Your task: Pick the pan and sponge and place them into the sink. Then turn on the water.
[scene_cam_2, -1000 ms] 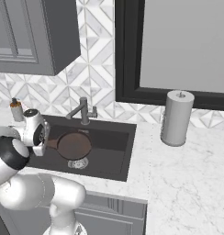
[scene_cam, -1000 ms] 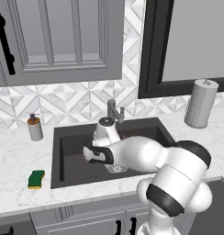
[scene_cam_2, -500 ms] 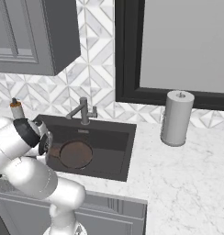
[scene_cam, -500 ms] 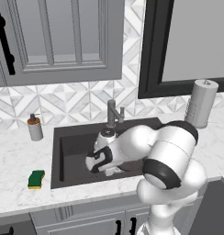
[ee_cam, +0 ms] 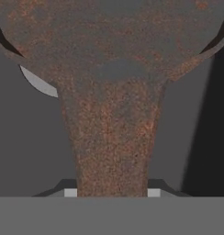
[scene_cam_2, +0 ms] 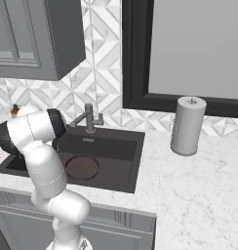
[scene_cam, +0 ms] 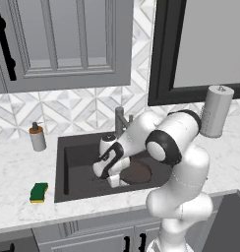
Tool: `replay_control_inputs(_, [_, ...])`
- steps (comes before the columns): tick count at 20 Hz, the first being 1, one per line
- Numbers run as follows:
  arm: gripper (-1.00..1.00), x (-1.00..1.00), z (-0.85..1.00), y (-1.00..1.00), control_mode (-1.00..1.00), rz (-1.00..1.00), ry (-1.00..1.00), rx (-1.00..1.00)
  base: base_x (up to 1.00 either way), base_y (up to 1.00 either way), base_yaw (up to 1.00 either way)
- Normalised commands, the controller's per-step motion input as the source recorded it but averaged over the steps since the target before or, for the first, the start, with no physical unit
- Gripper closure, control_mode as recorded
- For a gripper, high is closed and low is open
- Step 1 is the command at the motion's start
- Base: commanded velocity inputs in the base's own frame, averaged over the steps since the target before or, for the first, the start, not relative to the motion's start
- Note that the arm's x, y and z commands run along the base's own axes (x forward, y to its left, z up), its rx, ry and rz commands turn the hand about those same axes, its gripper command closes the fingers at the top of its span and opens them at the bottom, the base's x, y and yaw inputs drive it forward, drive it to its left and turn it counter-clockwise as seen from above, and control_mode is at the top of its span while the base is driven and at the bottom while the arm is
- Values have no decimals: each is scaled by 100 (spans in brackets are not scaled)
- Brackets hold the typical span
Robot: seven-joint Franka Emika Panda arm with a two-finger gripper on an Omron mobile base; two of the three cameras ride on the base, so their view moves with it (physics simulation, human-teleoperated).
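In the sink, the pan now is lower than a second ago, a little above the basin floor over the drain. The arm has bent down over the sink, its hand closed on the pan's handle. The sponge sits on the surface left of the sink.
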Motion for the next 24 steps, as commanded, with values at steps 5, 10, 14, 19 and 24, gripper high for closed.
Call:
replay_control_inputs(5, [100, 1, -80, 0, -100, 0, -2, -1, 0, 0, 0])
replay_control_inputs(10, [100, 0, -32, 8, -100, 0, -9, 0, 0, 0, 0])
replay_control_inputs(14, [100, 9, 0, 42, -100, 0, -13, -2, 0, 0, 0])
replay_control_inputs(19, [-100, 5, 0, 41, -100, 0, -11, -2, 0, 0, 0])
replay_control_inputs(24, [-100, 6, -2, 17, -100, 0, -6, 0, 0, 0, 0])
